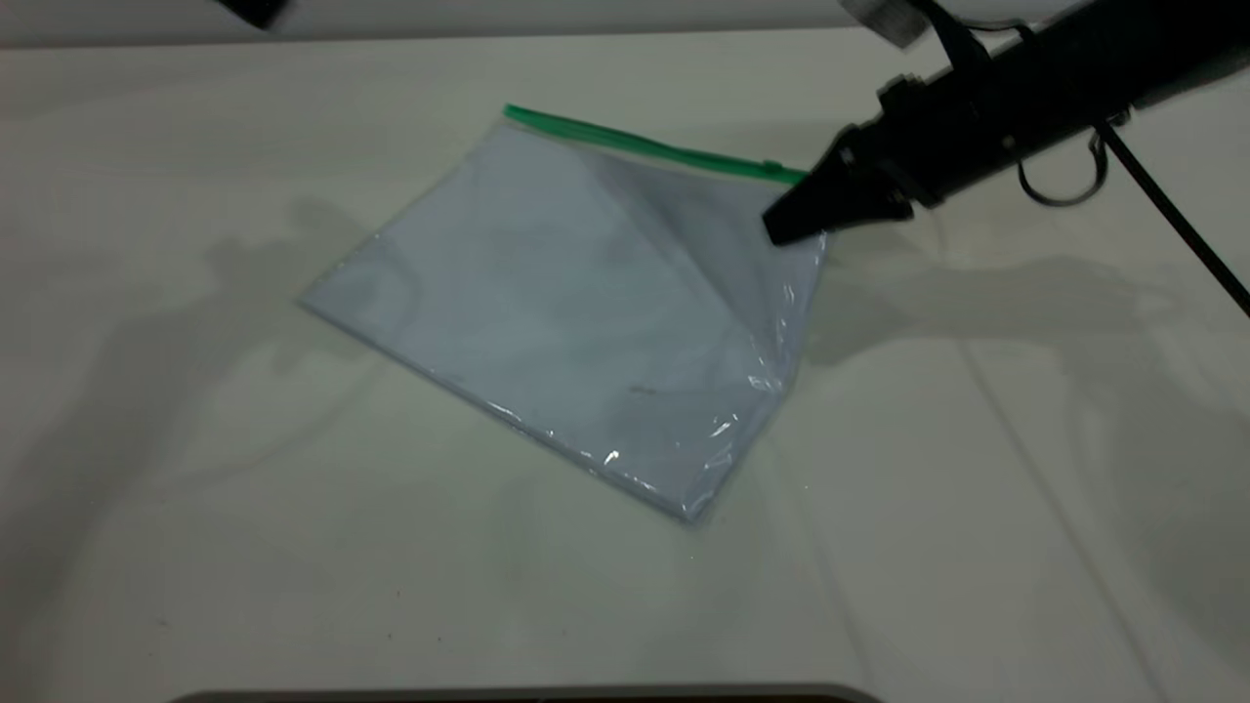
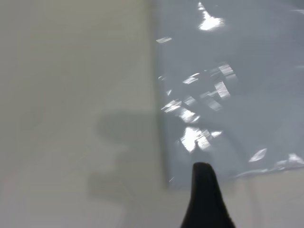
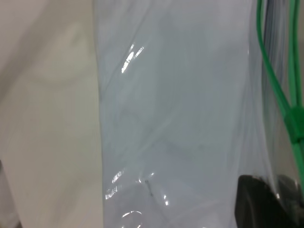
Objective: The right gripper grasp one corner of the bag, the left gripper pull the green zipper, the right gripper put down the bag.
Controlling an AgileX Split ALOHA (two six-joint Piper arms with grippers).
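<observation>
Holding one corner of the bag (image 1: 576,303) up from the table (image 1: 195,488), the right gripper (image 1: 793,223) is seen at the end of the green zipper (image 1: 654,146), and its jaws are closed on the plastic there. This corner is raised, so the bag slopes down from the gripper to its opposite corners, which rest on the table. The lift seems to be made for a reason: the zipper edge is kept off the surface and stretched, so that the small slider (image 1: 771,166) near the held corner can be reached and pulled along the strip without the bag sliding away.

In the right wrist view the zipper (image 3: 278,95) is shown as a green line running beside the clear plastic (image 3: 180,118), with a dark jaw (image 3: 259,202) at the edge of the sheet.

The left gripper (image 2: 205,197) is well above the table, with one of the bag's lying corners (image 2: 228,95) in its camera's view. Only one dark jaw tip is visible, but its jaws are apart. The zipper is probably not yet pulled, because the slider is next to the held corner.
</observation>
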